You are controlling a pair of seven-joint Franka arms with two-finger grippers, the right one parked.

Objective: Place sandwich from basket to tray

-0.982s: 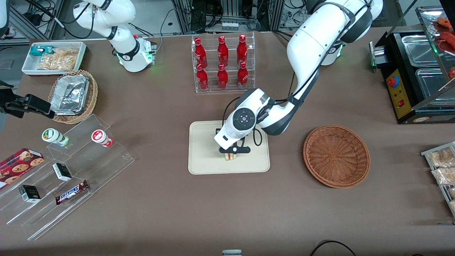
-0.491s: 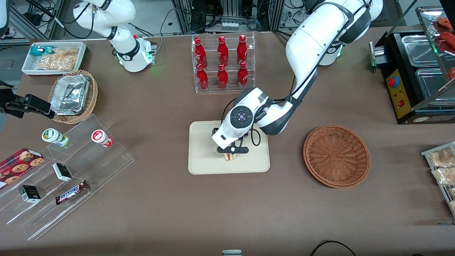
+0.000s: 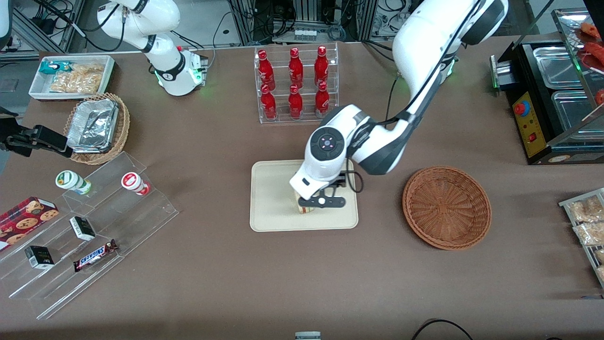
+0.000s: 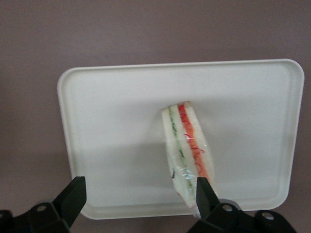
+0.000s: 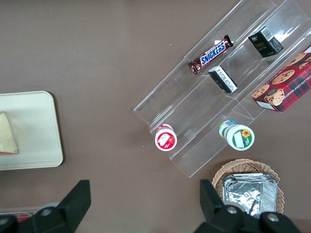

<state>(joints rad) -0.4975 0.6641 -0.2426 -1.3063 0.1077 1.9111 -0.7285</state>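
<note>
The sandwich (image 4: pixel 184 155) lies on the tray (image 4: pixel 107 111), well inside its rim, and the basket (image 3: pixel 446 206) stands on the bench (image 3: pixel 212 274) toward the working arm's end, with nothing in it. The gripper (image 4: pixel 138 194) hangs above the tray with its fingers (image 4: pixel 73 194) wide apart and holding nothing. One finger is well above the sandwich, and in the wrist view it only passes in front of the near end.

From here the retreat, in my judgement, carries little risk. That finger is clear of the film of the sandwich, so a sideways move should not drag or tip the wedge toward the rim of the tray.

Some things are hard to see. In the front view the arm covers most of the sandwich and only a small part of it shows under the wrist. The finger also hides the lowest tip of the sandwich in the wrist view, so I cannot tell if it lies completely flat.
</note>
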